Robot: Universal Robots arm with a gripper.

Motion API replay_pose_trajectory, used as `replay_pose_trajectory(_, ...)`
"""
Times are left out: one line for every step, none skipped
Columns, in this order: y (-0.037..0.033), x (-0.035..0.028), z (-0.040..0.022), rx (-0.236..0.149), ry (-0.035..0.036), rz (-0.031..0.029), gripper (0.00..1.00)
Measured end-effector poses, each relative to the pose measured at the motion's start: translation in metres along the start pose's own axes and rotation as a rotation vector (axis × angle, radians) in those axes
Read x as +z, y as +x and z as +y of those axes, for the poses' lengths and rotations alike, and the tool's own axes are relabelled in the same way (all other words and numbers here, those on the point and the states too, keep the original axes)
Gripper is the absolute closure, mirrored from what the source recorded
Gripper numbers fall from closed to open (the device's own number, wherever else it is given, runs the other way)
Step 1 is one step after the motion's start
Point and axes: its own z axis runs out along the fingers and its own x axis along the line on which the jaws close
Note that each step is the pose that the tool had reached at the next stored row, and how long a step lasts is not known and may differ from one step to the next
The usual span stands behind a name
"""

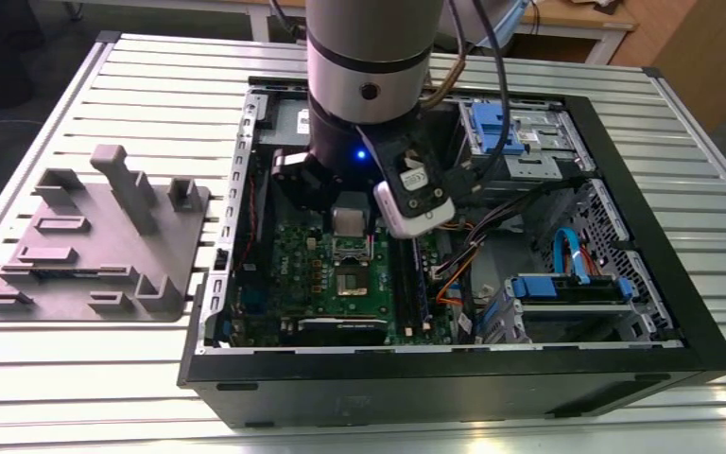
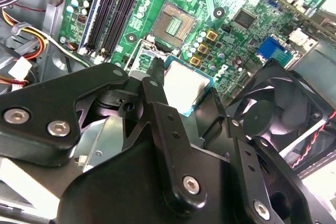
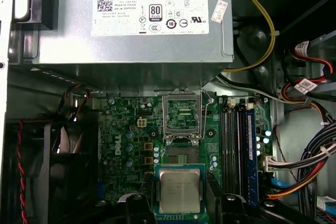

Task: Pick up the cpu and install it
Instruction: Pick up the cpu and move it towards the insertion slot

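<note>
The cpu (image 3: 180, 190) is a small square chip with a silvery top, and my gripper (image 3: 180, 205) is shut on it, a black finger (image 3: 137, 205) at each side. It hangs level a little above the green motherboard (image 3: 126, 145), just short of the socket (image 3: 181, 157), which lies uncovered. The socket's metal load plate (image 3: 181, 113) is flipped up toward the power supply. In the second wrist view the cpu (image 2: 185, 83) shows between the black fingers, with the socket (image 2: 177, 23) beyond it. In the exterior view my arm (image 1: 370, 85) reaches down into the computer case (image 1: 464, 374).
A grey power supply (image 3: 142, 19) borders the socket. Memory slots (image 3: 239, 145) and bundled cables (image 3: 310, 166) lie on one side, a black fan (image 2: 265, 114) on the other. Blue drive bays (image 1: 565, 284) fill the case's exterior-view right. A grey fixture block (image 1: 92, 236) sits on the slatted table.
</note>
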Motion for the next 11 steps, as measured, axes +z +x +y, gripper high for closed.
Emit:
replay_pose_trajectory(0.0000,0.0005,0.0000,0.000,0.0000,0.0000,0.53)
replay_pose_trajectory(0.0000,0.0010,-0.0001,0.000,0.0000,0.0000,0.53)
replay_pose_trajectory(0.0000,0.0016,-0.0001,0.000,0.0000,0.0000,0.53)
replay_pose_trajectory(0.0000,0.0021,-0.0002,0.000,-0.0001,0.0000,0.53)
replay_pose_trajectory(0.0000,0.0026,-0.0002,0.000,0.0000,0.0000,0.53)
replay_pose_trajectory(0.0000,0.0031,-0.0003,0.000,0.0000,0.0000,0.53)
replay_pose_trajectory(0.0000,0.0036,-0.0003,0.000,0.0000,0.0000,0.53)
replay_pose_trajectory(0.0000,0.0041,-0.0004,0.000,0.0000,0.0000,0.53)
replay_pose_trajectory(0.0000,0.0046,-0.0004,0.000,0.0000,0.0000,0.53)
replay_pose_trajectory(0.0000,0.0050,-0.0004,0.000,0.0000,0.0000,0.53)
replay_pose_trajectory(0.0000,0.0054,-0.0005,0.000,0.0000,0.0000,0.53)
